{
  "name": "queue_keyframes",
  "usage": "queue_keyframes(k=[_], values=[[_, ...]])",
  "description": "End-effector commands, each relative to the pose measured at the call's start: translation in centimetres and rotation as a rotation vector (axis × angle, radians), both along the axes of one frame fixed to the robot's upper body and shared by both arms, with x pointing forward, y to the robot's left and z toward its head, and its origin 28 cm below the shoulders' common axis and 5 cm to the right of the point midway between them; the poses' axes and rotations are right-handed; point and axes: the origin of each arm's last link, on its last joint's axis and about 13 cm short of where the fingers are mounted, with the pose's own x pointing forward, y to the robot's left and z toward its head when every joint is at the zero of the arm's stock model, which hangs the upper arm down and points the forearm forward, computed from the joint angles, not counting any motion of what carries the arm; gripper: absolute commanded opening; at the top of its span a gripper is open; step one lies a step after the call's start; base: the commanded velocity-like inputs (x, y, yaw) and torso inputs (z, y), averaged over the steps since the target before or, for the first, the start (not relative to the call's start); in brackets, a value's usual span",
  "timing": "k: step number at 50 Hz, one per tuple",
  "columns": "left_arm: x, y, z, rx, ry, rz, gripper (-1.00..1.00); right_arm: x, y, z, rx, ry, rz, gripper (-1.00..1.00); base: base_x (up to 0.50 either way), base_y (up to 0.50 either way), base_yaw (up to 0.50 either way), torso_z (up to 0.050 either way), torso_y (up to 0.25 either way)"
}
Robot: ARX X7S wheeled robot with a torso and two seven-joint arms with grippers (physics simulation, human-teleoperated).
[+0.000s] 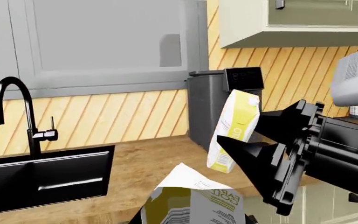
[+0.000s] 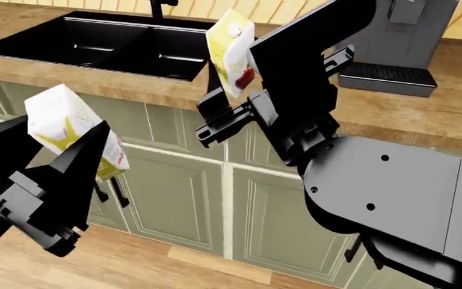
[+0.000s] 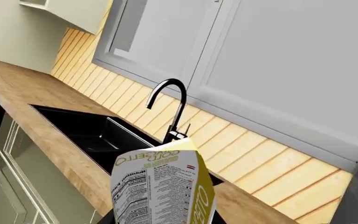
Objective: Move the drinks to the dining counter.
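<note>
1. Left pincer (image 2: 70, 158) is closest in the head view, low on the left, clamped on a juice carton (image 2: 67, 129): white and yellow gable-top, tilted, held up in front of the green cabinet doors (image 2: 215, 198) and off the wood table (image 2: 423, 117).
2. Moving right, the right pincer (image 2: 235, 102) grips a second carton (image 2: 233, 51), same colours with a red apple picture, up over the table edge beside the black sink (image 2: 94, 42).
3. Both pincers are closed tight on their cartons, fingers pressed to the sides.
4. Writing: the right wrist view shows the second carton's back panel with fine print I can't read and big yellow letters, something like "GOLD...ELLO".
5. Far right, a dark coffee machine (image 2: 399, 36) sits on the table.
</note>
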Motion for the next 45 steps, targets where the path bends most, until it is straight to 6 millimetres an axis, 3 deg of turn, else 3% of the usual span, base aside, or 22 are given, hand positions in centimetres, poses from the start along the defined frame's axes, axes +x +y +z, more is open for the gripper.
queue_keyframes(k=[1, 45], values=[[0.03, -0.02, 0.31, -0.009, -0.014, 0.007, -1.0, 0.03, -0.16, 0.09, -0.007, -0.017, -0.009, -1.0, 0.0, 0.0, 0.5, 0.0, 0.0], [0.21, -0.19, 0.48, -0.001, -0.012, 0.004, -1.0, -0.23, -0.28, -0.08, -0.009, -0.018, 0.02, -1.0, 0.0, 0.0, 0.5, 0.0, 0.0]])
